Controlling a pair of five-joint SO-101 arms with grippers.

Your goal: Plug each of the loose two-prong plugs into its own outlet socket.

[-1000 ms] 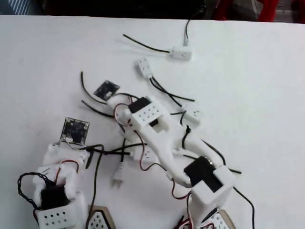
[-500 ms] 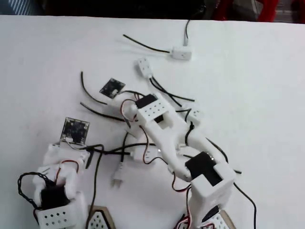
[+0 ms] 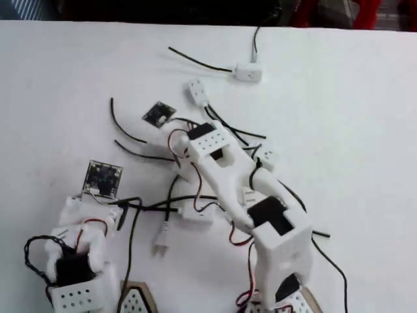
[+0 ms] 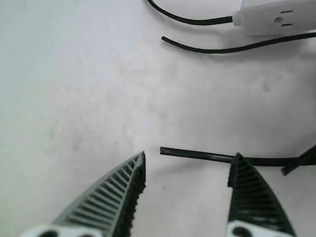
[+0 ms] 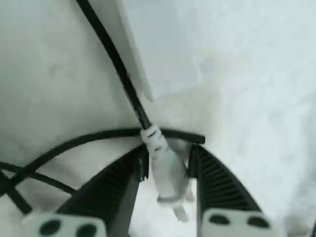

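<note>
My right gripper [image 5: 169, 153] is shut on a white plug [image 5: 168, 175]; the plug's black cord [image 5: 116, 64] runs away from the fingers. In the high view the right arm's wrist [image 3: 210, 145] hovers mid-table above tangled cords. Three white outlet sockets lie beyond and beside it: one far back [image 3: 248, 73], one nearer [image 3: 197, 92], one by the arm [image 3: 264, 156]. A loose two-prong plug [image 3: 161, 241] lies near the front. My left gripper [image 4: 190, 156] stands open over a cut black cable end [image 4: 197, 157], with a white socket [image 4: 276, 15] farther off.
The left arm [image 3: 78, 241] sits at the front left corner. Another white socket block [image 3: 195, 212] lies among black cords [image 3: 140, 203] between the arms. Stray black cable pieces [image 3: 124, 134] lie left of the right wrist. The table's right side [image 3: 365, 143] is bare.
The right arm's wrist has shifted right and farther from the front edge, carrying its camera board with it. The left arm has stayed still.
</note>
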